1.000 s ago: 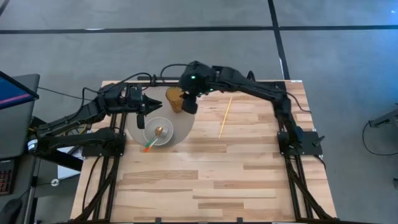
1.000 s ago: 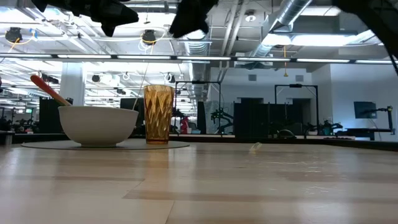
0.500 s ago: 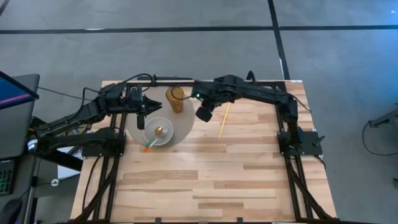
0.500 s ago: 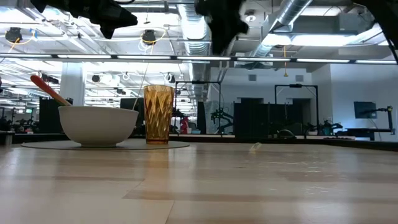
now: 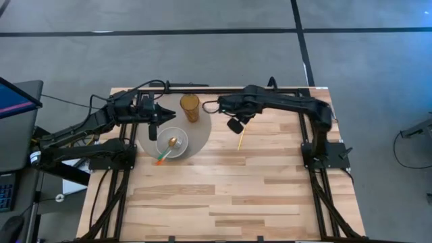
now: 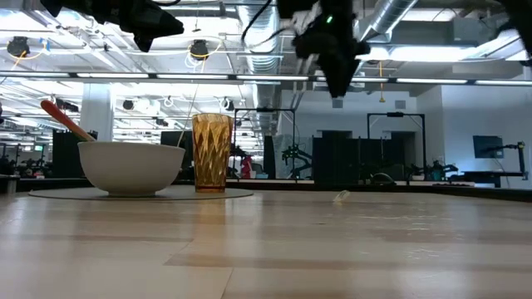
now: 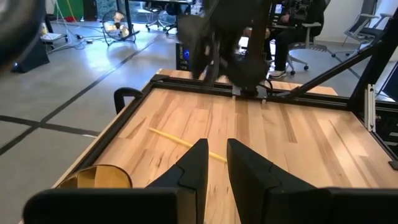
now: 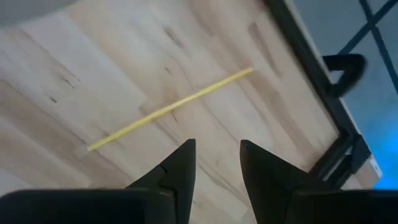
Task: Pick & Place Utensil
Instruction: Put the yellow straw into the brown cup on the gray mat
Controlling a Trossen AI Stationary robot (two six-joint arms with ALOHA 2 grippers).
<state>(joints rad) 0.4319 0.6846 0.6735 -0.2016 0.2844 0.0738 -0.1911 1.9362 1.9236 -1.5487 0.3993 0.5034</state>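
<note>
A thin yellow stick [image 5: 243, 129] lies flat on the wooden table to the right of the round grey mat [image 5: 200, 137]; the right wrist view shows the stick [image 8: 168, 109] just ahead of the fingers. My right gripper [image 5: 235, 125] [image 8: 216, 149] [image 6: 337, 87] hovers open above it, touching nothing. On the mat stand an amber cup [image 5: 190, 107] [image 6: 211, 154] and a white bowl [image 5: 171, 143] [image 6: 131, 167]. An orange-handled utensil [image 5: 162, 158] [image 6: 62, 119] leans in the bowl. My left gripper [image 5: 154, 120] [image 7: 216, 147] waits above the mat's left part, its fingers a narrow gap apart.
The black frame rail [image 5: 223, 88] runs along the table's far edge, with the arm bases at both sides. Bare wood [image 5: 229, 196] stretches across the table's near half. A screen and a keyboard [image 5: 10, 128] stand off the left side.
My right gripper has swung from above the amber cup toward the table's right side and come down, and now hangs over the yellow stick. The cup, bowl and stick have stayed in place.
</note>
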